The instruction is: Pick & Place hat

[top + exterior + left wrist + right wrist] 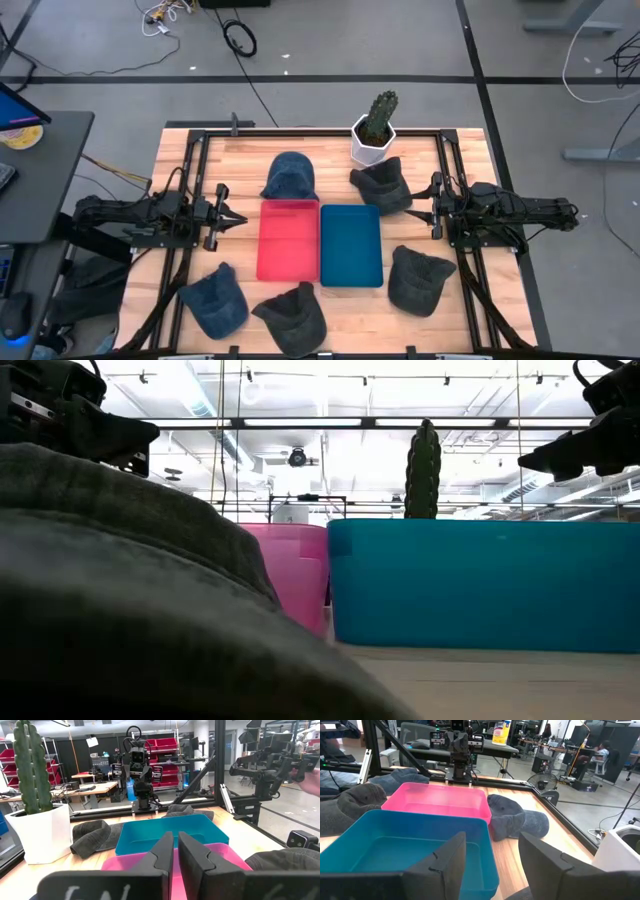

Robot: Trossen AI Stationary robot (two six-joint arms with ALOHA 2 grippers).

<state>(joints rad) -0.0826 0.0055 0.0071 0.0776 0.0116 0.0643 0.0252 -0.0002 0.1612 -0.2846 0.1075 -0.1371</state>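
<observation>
Looking straight down, we judge the task not yet started: the pink bin (289, 241) and the blue bin (351, 245) sit side by side at table centre with nothing in them, and five hats lie around them, a blue hat (290, 176) behind the pink bin, a dark hat (381, 186) by the potted cactus (375, 128), a third (419, 279) right of the blue bin, a denim hat (215, 299) and another dark one (293, 315) at the front edge. The left gripper (236, 218) and right gripper (418, 211) wait on opposite sides of the bins, holding nothing. At table height, a dark hat fills the foreground; no writing reads. From the left wrist, the fingers stand nearly closed on empty air. From the right wrist, the fingers are partly open; we find no legible labels.
</observation>
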